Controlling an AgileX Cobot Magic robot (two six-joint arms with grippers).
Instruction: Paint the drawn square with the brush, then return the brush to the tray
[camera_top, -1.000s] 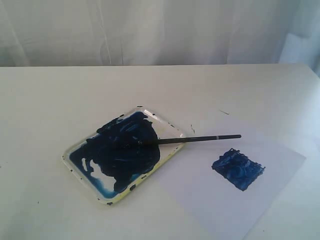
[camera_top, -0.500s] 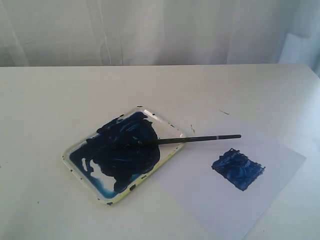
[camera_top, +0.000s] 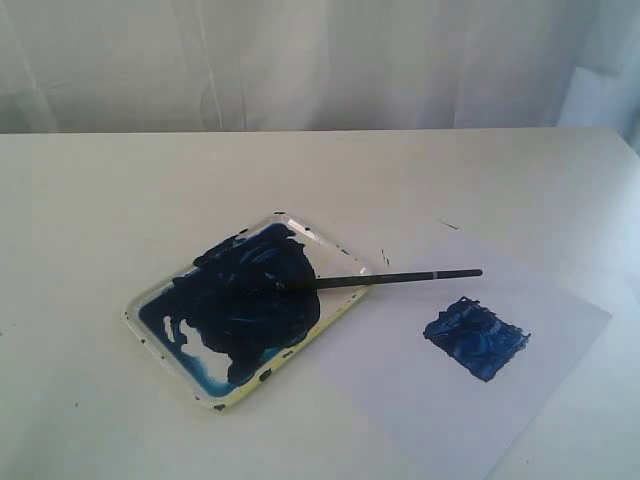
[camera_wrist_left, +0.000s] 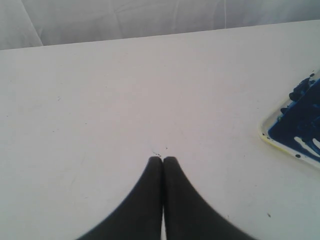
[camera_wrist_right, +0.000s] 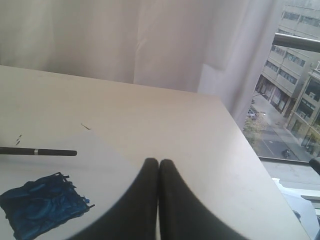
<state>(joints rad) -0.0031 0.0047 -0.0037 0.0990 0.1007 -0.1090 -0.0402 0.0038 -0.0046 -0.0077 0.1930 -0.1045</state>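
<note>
Black-handled thin paintbrush (camera_top: 380, 278) lies flat, bristle tip in blue-smeared white rectangular tray (camera_top: 135, 318), handle end pointing out past tray rim | silver band near handle end | rough blue-filled tilted square (camera_top: 477, 337) on white paper sheet (camera_top: 420, 400) beside tray | left gripper (camera_wrist_left: 163, 160) clenched, empty | right gripper (camera_wrist_right: 158, 161) clenched, empty

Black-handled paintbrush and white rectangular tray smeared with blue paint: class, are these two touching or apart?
Touching. The exterior view shows the black-handled paintbrush lying with its tip in the white paint-smeared tray and its handle crossing the yellowish rim.
</note>
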